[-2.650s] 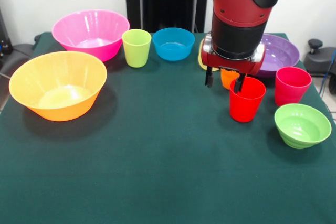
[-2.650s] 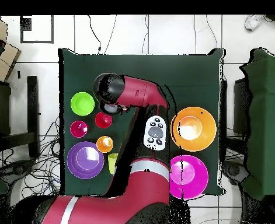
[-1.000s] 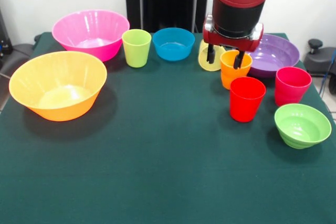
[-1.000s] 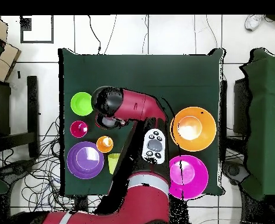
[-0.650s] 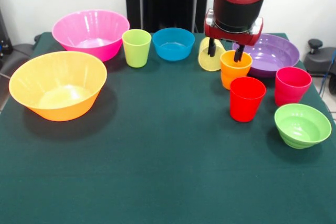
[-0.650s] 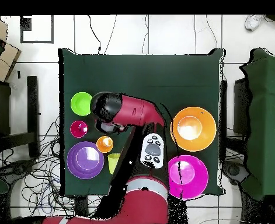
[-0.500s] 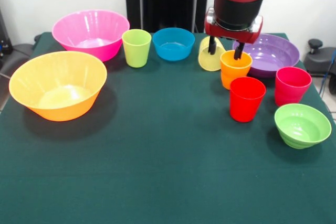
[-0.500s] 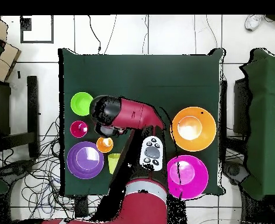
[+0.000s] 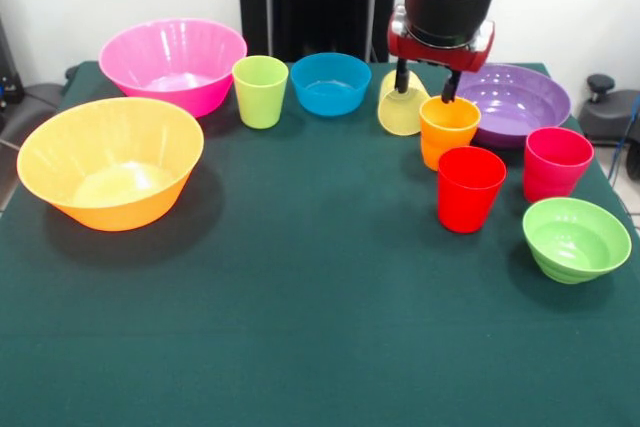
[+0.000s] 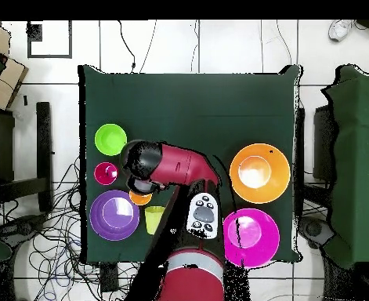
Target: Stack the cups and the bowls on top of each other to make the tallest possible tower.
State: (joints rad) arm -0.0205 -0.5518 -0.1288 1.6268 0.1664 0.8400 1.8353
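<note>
I find the end effector [image 9: 426, 87] hanging directly over the orange ribbed cup [image 9: 448, 131], its two dark fingers [image 9: 401, 78] spread apart and released, gripping nothing; one tip sits above the cup's rim and the other in front of the pale yellow cup [image 9: 402, 107]. In the front view, that yellow cup lies tipped on its side just left of and below the end effector, touching or nearly touching the orange cup. The red cup [image 9: 469, 188] stands upright in front of the orange cup, nearer the camera, close beside it. To the right of the end effector sits the purple bowl [image 9: 520, 100], and in front of that the pink-red cup [image 9: 556, 163], upright, with the light green bowl [image 9: 576, 238] nearer still. Well to the left of the end effector stand the blue bowl [image 9: 331, 83], the lime green cup [image 9: 260, 91], the pink bowl [image 9: 173, 64] and the large orange bowl [image 9: 111, 161]. Every piece rests singly on the green surface [image 9: 300, 327]; none is stacked. In the overhead view the arm [image 10: 175, 166] covers the red cup and most of the orange cup.
</note>
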